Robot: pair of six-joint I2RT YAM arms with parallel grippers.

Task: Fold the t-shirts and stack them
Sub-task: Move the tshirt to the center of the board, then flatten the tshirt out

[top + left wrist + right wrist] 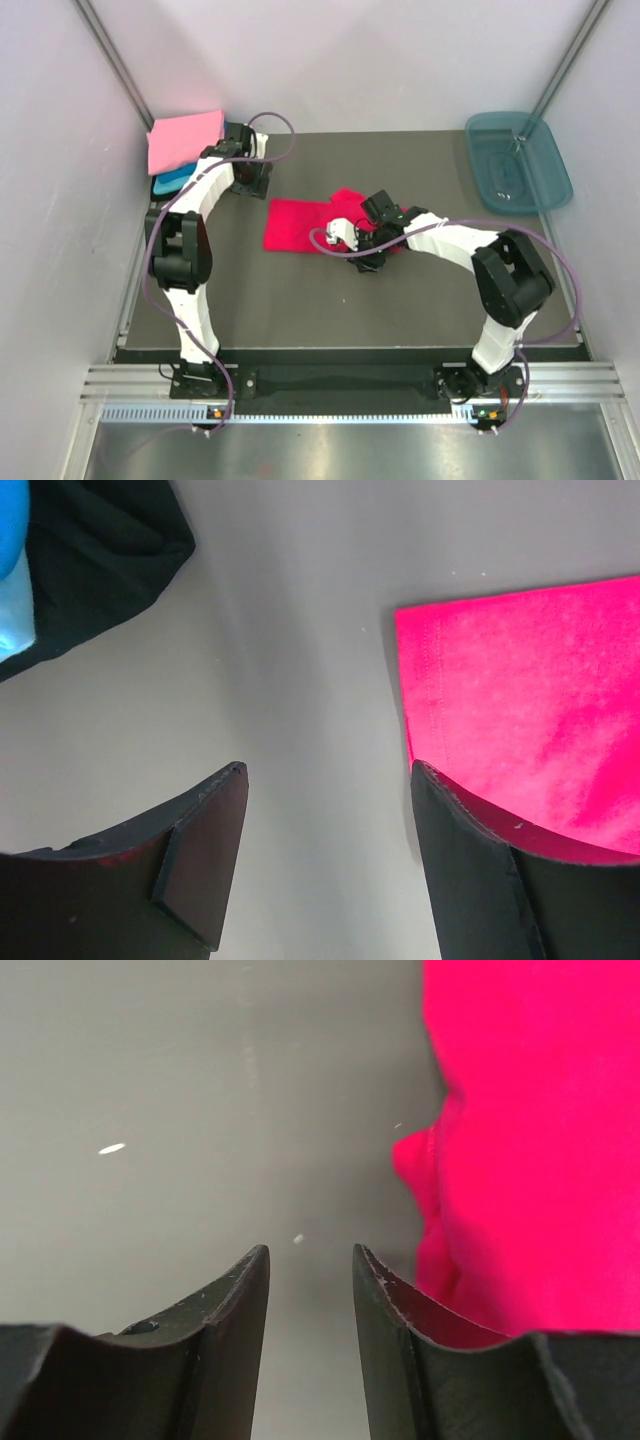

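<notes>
Both grippers, left point(325, 855) and right point(310, 1345), stand released beside the red t-shirt point(300, 226); folding it requires gripping its edges next.

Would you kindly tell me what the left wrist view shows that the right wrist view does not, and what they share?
Only the left wrist view shows the black t-shirt with a turquoise blue t-shirt at the upper left corner, and a straight stitched hem of the red t-shirt.

Only the right wrist view shows a bunched, rounded fold of that shirt's edge.

Both show the red t-shirt on the right, the bare grey table, and an open end effector holding nothing: left end effector, right end effector.
</notes>
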